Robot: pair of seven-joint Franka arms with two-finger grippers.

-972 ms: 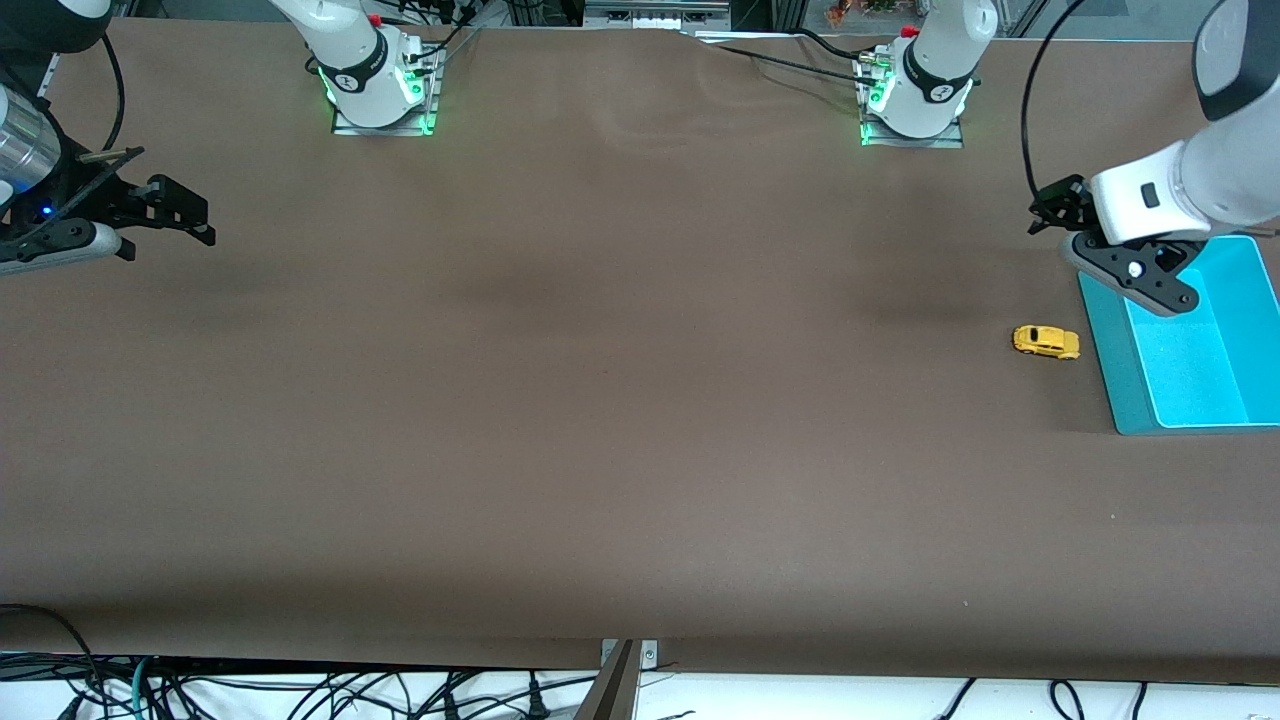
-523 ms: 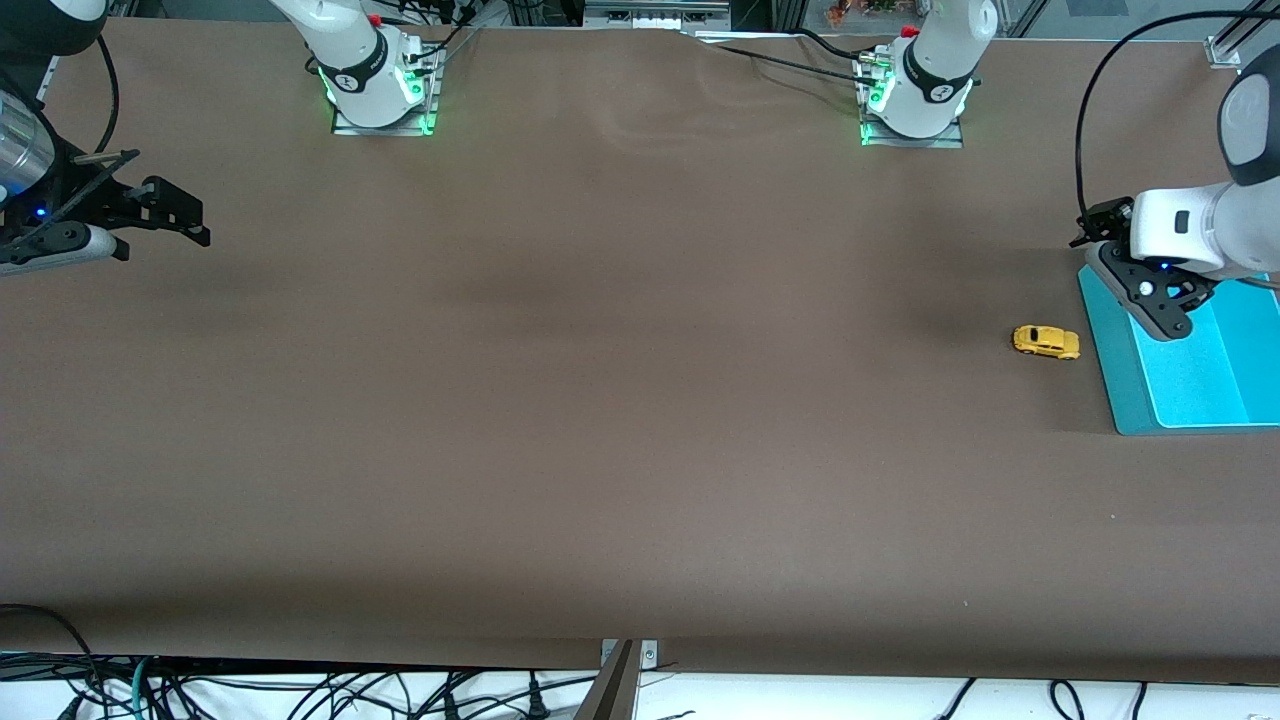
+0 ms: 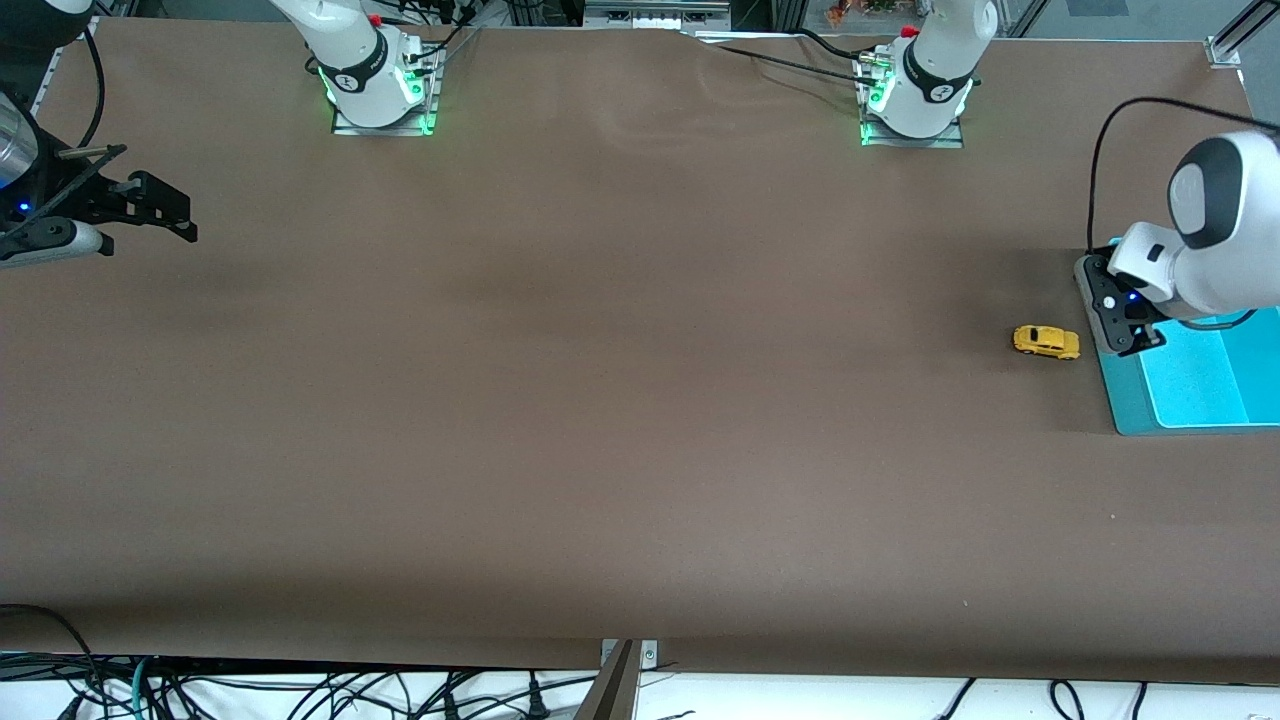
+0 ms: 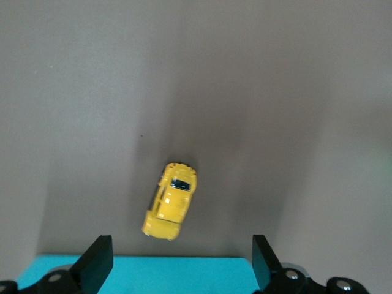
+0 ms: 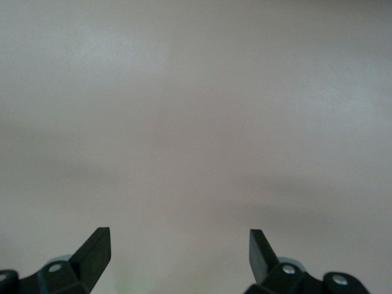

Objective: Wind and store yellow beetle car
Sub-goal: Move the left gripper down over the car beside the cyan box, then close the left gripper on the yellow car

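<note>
The yellow beetle car [image 3: 1046, 342] stands on its wheels on the brown table, just beside the teal bin [image 3: 1200, 385] at the left arm's end. In the left wrist view the car [image 4: 171, 201] lies on the table next to the bin's rim [image 4: 141, 272]. My left gripper [image 3: 1120, 325] is open and empty, over the bin's edge next to the car; its fingertips [image 4: 98, 263] stand wide apart. My right gripper [image 3: 165, 215] is open and empty, waiting over the right arm's end of the table; its fingertips [image 5: 95, 251] show only bare table.
The teal bin is an open, empty box at the table's edge. Both arm bases [image 3: 375, 85] stand along the table's top edge in the front view. Cables hang below the table's front edge [image 3: 620, 655].
My left gripper has swung down from above the bin's farther corner toward the car. My right gripper has drifted slightly toward its end of the table. The car has not moved.
</note>
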